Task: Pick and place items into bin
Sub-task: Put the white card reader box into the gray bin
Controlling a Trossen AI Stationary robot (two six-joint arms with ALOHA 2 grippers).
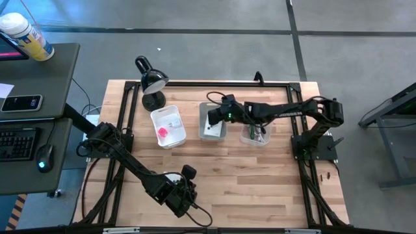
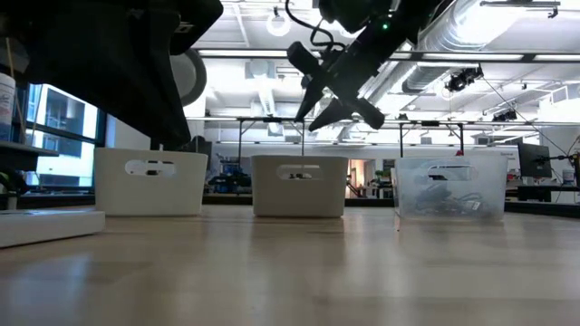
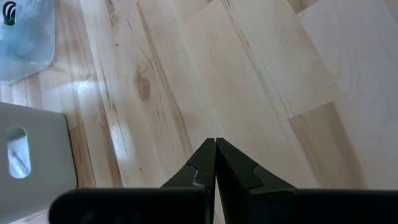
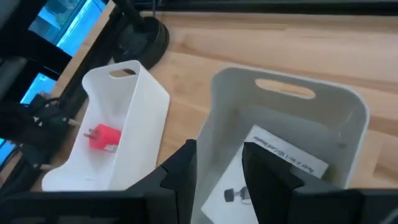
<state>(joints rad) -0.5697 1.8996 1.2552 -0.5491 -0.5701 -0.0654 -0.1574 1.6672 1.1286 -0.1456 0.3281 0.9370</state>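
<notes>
Three bins stand in a row across the upper middle of the high view, and the layout reads as a sorting line: each bin seems to take its own kind of item. At the left of the row sits the white bin (image 1: 168, 127), angled slightly, with the pink cube (image 1: 162, 132) lying on its floor; the right wrist view shows the same pink cube (image 4: 102, 137) alone inside it.

Centre of the row is the grey bin (image 1: 212, 121). A white flat packet (image 4: 283, 162) with printed text lies in it, with a small dark part (image 4: 233, 195) close by. The right gripper (image 1: 214, 117) hangs directly above this bin, reaching in from the right side of the frame, which suits a drop from above. Its fingers (image 4: 177, 171) stand partly apart with nothing between them, so I judge that the packet below is its delivery.

Right of the row is the clear bin (image 1: 255, 134), source of the remaining cords (image 2: 449, 201), tangled but different in colour.

Down at the lower middle of the high view, the left gripper (image 1: 184, 192) waits low over bare table (image 1: 260, 182), fingers pressed together and empty.
</notes>
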